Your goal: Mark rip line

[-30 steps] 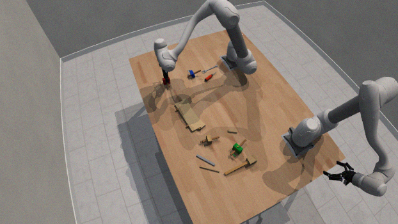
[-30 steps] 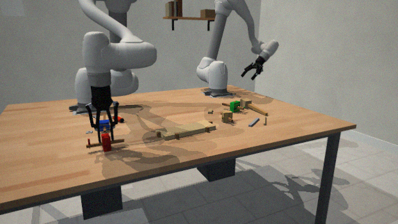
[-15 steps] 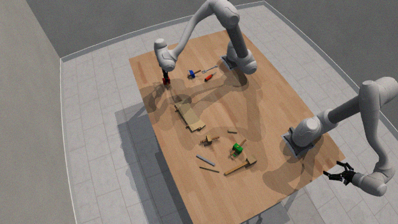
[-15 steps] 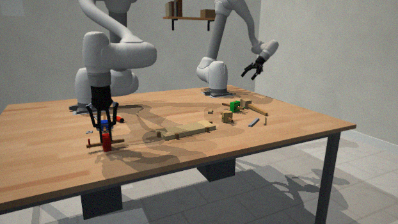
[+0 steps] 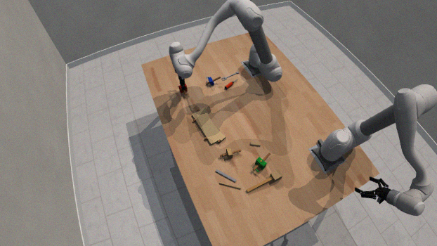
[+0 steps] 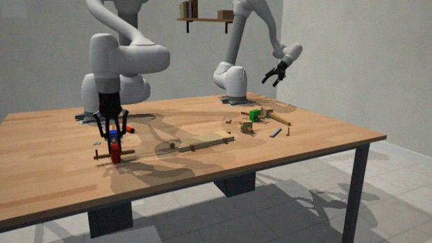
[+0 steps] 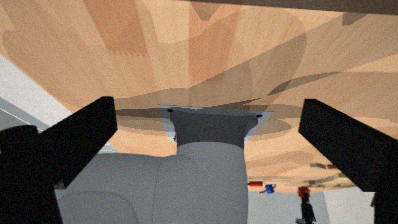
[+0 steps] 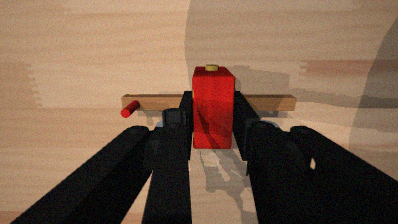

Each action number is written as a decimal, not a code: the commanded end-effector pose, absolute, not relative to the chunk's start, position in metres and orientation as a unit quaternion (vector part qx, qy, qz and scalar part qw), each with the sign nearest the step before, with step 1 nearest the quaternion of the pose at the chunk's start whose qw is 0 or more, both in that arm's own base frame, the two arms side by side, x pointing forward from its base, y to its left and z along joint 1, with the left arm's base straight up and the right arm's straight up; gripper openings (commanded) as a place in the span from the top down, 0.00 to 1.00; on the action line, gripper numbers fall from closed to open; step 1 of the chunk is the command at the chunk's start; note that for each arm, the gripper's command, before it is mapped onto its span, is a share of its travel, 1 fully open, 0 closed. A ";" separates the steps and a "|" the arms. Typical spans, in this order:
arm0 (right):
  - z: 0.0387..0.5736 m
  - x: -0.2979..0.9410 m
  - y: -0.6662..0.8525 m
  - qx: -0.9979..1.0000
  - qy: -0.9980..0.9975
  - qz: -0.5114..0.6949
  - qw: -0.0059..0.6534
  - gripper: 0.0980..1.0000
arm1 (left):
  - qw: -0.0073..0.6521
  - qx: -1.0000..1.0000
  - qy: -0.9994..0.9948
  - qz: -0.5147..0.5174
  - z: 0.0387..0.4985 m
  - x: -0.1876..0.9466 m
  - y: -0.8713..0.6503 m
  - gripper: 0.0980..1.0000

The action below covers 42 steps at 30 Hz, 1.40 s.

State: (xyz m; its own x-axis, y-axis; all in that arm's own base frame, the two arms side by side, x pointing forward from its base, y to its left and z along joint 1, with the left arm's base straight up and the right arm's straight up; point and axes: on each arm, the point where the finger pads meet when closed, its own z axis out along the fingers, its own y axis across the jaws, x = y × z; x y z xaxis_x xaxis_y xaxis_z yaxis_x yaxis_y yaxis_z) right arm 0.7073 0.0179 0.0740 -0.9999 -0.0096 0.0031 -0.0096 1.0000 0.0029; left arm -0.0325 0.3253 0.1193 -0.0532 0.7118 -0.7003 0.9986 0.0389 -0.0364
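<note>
gripping low and square matters now — the right gripper (image 5: pixel 182 83) (image 6: pixel 114 148) (image 8: pixel 211 105) pinches the red gauge's block (image 5: pixel 183 88) (image 6: pixel 115 153) (image 8: pixel 213 110) at the bench (image 5: pixel 298 116) (image 6: pixel 52 149) (image 8: pixel 60 175), beyond the board's (image 5: pixel 209 127) (image 6: pixel 205 140) end — and the left's (image 5: pixel 367 188) (image 6: pixel 272 78) (image 7: pixel 207 115) jaws are spread.

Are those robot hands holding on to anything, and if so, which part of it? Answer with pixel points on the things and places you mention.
The right gripper (image 5: pixel 183 85) (image 6: pixel 114 150) (image 8: pixel 211 105) grips the red gauge (image 5: pixel 183 88) (image 6: pixel 115 153) (image 8: pixel 213 110) by opposite sides of its block. The left gripper (image 5: pixel 364 184) (image 6: pixel 269 82) (image 7: pixel 208 114) is open, holding nothing.
</note>
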 end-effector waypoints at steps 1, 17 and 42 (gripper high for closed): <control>0.087 0.710 0.014 0.005 -1.000 0.002 -0.002 1.00 | 0.264 0.635 0.671 -0.277 0.121 -0.035 0.321 0.00; 0.135 0.710 0.014 0.005 -1.000 0.002 -0.002 1.00 | 0.264 0.635 0.671 -0.277 0.121 -0.035 0.321 0.00; 0.162 0.711 0.014 0.005 -1.000 0.002 -0.002 1.00 | 0.264 0.635 0.671 -0.277 0.121 -0.035 0.321 0.00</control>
State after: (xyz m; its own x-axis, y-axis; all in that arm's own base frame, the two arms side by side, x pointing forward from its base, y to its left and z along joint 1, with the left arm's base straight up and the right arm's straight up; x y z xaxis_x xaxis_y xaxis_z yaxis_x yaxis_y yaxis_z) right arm 0.7073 0.0179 0.1563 -0.9999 -0.0101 0.0032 -0.0101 0.9999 0.0030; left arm -0.0325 0.3253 0.1193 -0.0532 0.7118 -0.7003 0.9986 0.0389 -0.0364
